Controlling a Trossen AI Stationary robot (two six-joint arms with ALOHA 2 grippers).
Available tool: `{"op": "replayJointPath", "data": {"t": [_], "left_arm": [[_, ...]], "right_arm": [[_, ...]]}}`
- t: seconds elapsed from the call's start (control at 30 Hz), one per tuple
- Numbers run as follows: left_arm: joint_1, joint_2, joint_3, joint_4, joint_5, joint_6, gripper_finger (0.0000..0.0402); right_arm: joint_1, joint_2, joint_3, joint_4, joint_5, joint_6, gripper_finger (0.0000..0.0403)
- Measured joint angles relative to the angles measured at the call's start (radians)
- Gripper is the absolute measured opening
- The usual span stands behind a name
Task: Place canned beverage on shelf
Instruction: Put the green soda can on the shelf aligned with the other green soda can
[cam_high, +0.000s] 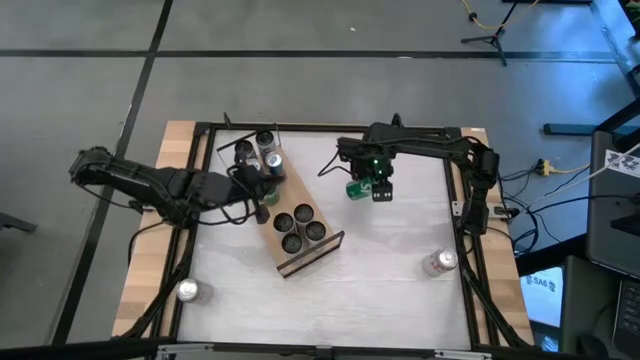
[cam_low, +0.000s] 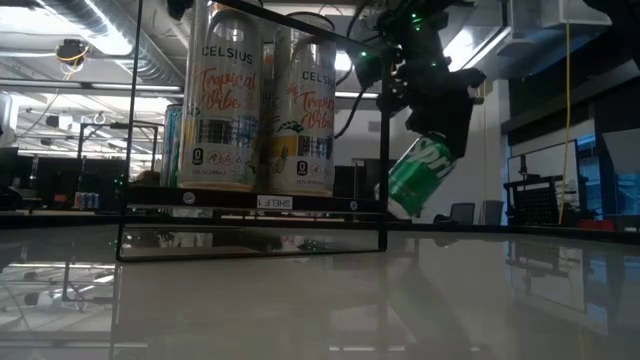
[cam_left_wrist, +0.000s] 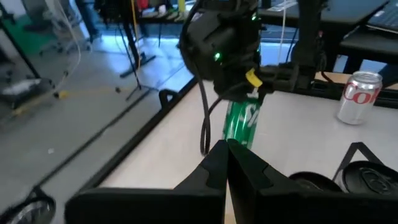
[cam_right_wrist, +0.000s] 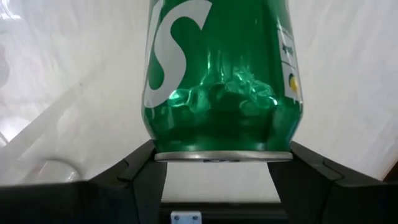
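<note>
The shelf (cam_high: 318, 256), a light-wood board, lies slantwise mid-table with several cans standing on it; two tall Celsius cans (cam_low: 262, 105) show in the low view. My right gripper (cam_high: 372, 188) is to the right of the shelf, above the table, shut on a green Sprite can (cam_low: 420, 175). My left gripper (cam_high: 262, 195) is over the shelf, fingers shut together (cam_left_wrist: 227, 163) and empty. My right gripper pinches the green can between its two fingers at the can's upper end, just by the rim (cam_right_wrist: 217, 154), one finger (cam_right_wrist: 142, 171) on each side. The fingers come from above, slanting down. The can hangs tilted below them, lifted clear of the table.
A silver can (cam_high: 440, 262) stands near the table's right near corner and shows in the left wrist view (cam_left_wrist: 357, 96). Another silver can (cam_high: 188, 291) stands at the left near corner. A dark frame (cam_high: 200, 128) edges the table.
</note>
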Motion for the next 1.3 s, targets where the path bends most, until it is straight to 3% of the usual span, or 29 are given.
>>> {"op": "replayJointPath", "data": {"t": [0.2,0.6,0.97,1.3], "left_arm": [[0.051,0.0,0.0,0.029,0.043,0.062,0.0006],[0.191,0.0,0.0,0.036,0.187,0.067,0.0107],[0.304,0.009,0.0,0.058,0.331,0.055,0.0158],[0.398,0.107,0.0,0.125,0.448,-0.013,0.0198]], "right_arm": [[0.0,0.0,0.015,0.084,0.0,-0.024,0.0243],[-0.012,0.0,0.127,0.221,0.01,-0.032,0.0244],[-0.02,0.0,0.188,0.279,0.005,-0.032,0.0244],[-0.019,0.0,0.188,0.281,-0.001,-0.032,0.0243]]}}
